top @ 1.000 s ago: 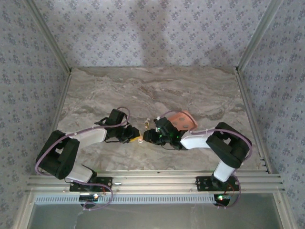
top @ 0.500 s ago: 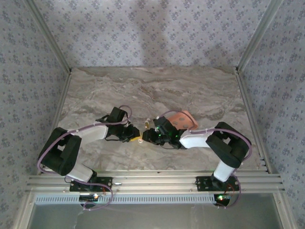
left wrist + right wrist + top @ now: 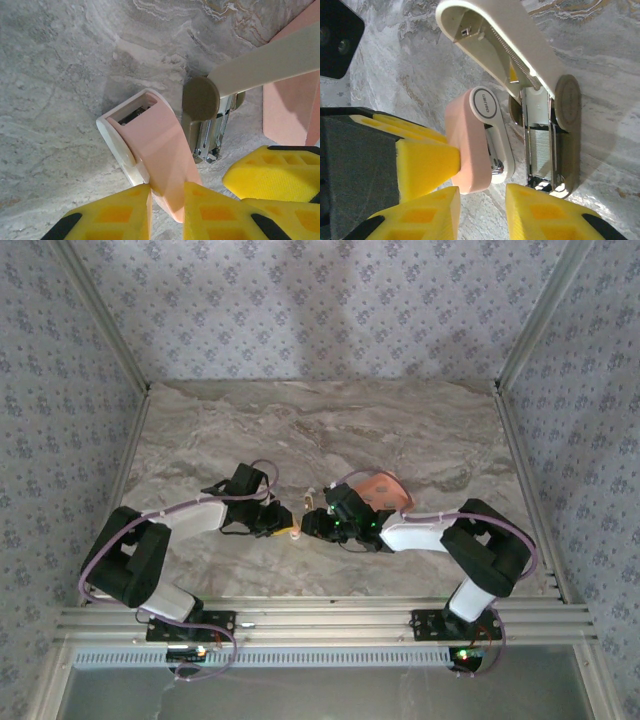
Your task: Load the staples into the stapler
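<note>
Staples [image 3: 538, 150] show as a ribbed grey row in the metal channel of the opened stapler [image 3: 567, 107], just ahead of the right pincer [image 3: 482, 197] and a little to one side of its fingertips. From the top camera, both arms rise from their bases at the near table edge, fold their elbows outward, and send the forearms low and inward, so the two wrists face each other and the pincers meet almost tip to tip. The left pincer [image 3: 166, 192] is clamped on the near end of a small pink-and-cream casing [image 3: 155, 145], one yellow pad pressed against each side. The casing lies flat and runs straight ahead from those pads. The right pincer's fingers stand a little apart with bare marble showing between them. One finger sits under the casing's end, the other overlaps the near end of the stapler's channel. Beyond the fingertips, the stapler's cream top arm [image 3: 510, 45] is swung up and away from its olive base. Past the right wrist, on its far side, lies the salmon-pink tray [image 3: 385, 488], and the marble table [image 3: 330, 430] stretches on behind both pincers.
</note>
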{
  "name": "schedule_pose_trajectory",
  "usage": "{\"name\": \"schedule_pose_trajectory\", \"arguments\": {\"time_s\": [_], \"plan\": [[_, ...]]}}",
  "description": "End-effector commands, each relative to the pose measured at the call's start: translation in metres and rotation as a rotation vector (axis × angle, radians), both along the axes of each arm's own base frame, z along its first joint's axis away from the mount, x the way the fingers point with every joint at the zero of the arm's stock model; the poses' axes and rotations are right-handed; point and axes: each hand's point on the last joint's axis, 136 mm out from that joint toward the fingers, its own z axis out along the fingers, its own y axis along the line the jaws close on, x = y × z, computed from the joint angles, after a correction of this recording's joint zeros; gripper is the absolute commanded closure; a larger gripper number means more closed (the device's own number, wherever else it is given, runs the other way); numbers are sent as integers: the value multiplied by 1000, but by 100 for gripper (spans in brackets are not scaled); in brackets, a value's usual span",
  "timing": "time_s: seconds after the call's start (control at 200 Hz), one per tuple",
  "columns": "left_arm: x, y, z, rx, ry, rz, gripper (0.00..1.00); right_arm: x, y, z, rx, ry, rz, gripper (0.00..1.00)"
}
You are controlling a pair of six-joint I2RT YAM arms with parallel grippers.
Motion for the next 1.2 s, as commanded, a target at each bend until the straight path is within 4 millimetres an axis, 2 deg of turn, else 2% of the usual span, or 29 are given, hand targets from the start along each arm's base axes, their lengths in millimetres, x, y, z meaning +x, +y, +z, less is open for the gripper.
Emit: {"name": "schedule_pose_trajectory", "arguments": {"time_s": [0.0, 0.52, 0.864, 1.114, 1.194], "plan": [[-48, 57, -59, 304, 183, 18, 80, 0, 5, 7, 3, -6, 5, 70], [-47, 54, -58, 285, 174, 24, 80, -8, 26, -6, 13, 93, -1, 73], [-47, 52, -59, 271, 173, 19, 80, -7, 17, -22, -69, 122, -24, 78], [-48, 51, -62, 268, 181, 17, 80, -20, -7, -55, -181, 227, -62, 84], [-47, 50, -60, 262, 174, 17, 80, -19, -9, -55, -180, 222, -55, 84]]}}
